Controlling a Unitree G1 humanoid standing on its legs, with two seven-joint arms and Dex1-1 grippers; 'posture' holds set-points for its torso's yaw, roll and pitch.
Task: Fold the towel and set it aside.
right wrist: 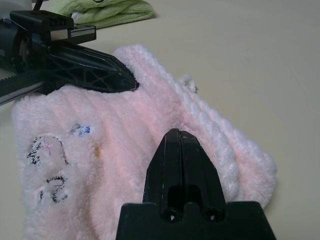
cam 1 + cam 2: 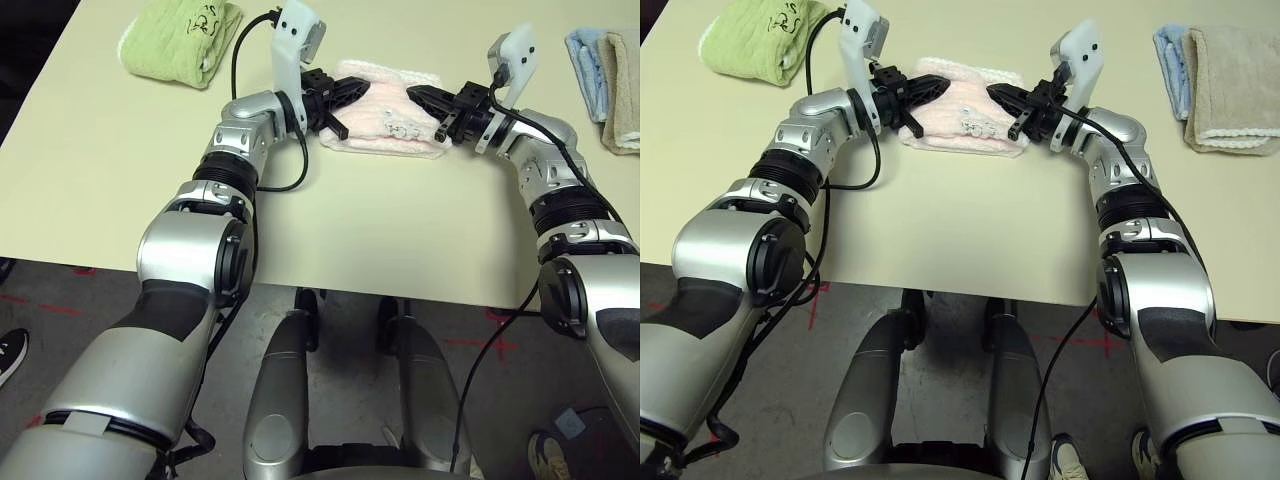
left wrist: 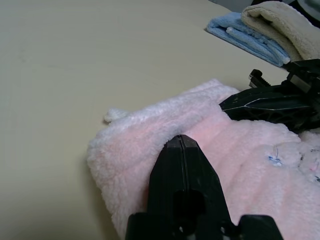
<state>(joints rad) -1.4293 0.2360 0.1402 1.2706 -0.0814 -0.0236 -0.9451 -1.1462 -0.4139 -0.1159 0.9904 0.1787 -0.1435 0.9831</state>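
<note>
Both grippers — left gripper [image 2: 350, 95] and right gripper [image 2: 425, 100], fingers closed and gripping nothing — are pressing the folded towel [image 2: 385, 120] at upper centre; press evenly, then grip one edge.

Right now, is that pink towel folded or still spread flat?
Folded: the towel lies as a thick compact rectangle with doubled layers along its edge.

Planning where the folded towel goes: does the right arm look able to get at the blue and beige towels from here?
Probably yes: the light blue towel and beige towel lie on the right arm's side, with bare table between them and the right claw.
</note>
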